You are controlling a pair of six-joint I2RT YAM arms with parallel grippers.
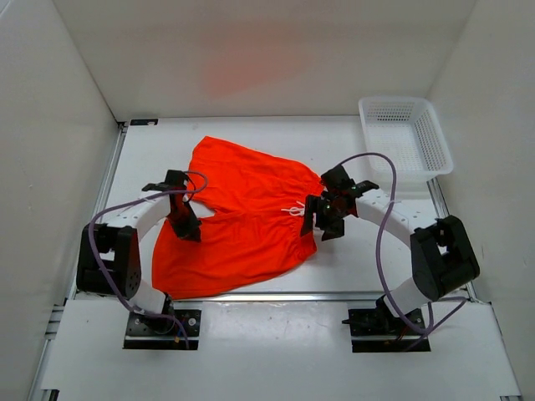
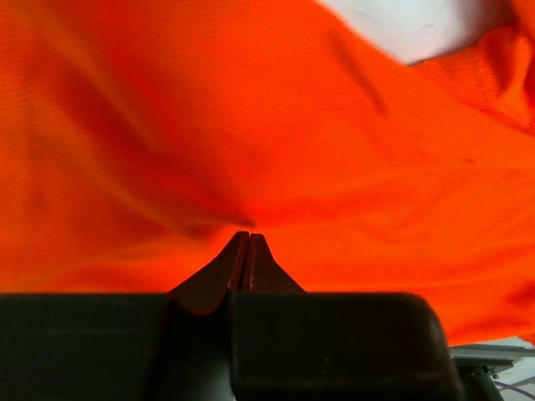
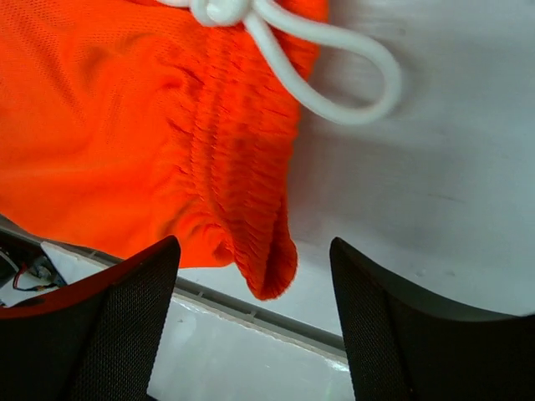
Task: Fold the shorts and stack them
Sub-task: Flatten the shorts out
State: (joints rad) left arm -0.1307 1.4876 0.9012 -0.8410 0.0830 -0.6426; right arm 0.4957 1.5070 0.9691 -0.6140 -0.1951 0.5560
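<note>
The orange-red shorts (image 1: 242, 219) lie spread flat on the white table, waistband to the right with the white drawstring (image 1: 292, 210). My left gripper (image 1: 187, 225) is over the near leg, just in front of the notch between the legs on the left edge. In the left wrist view its fingers (image 2: 248, 242) are pressed together at a pucker in the fabric (image 2: 276, 125). My right gripper (image 1: 321, 220) hovers at the waistband's near corner. In the right wrist view it (image 3: 255, 322) is open, with the elastic waistband corner (image 3: 269, 267) hanging between the fingers and the drawstring loop (image 3: 343, 75) beyond.
A white plastic mesh basket (image 1: 407, 138) stands at the back right corner. White walls enclose the table on three sides. The metal front rail (image 1: 267, 296) runs just below the shorts' near hem.
</note>
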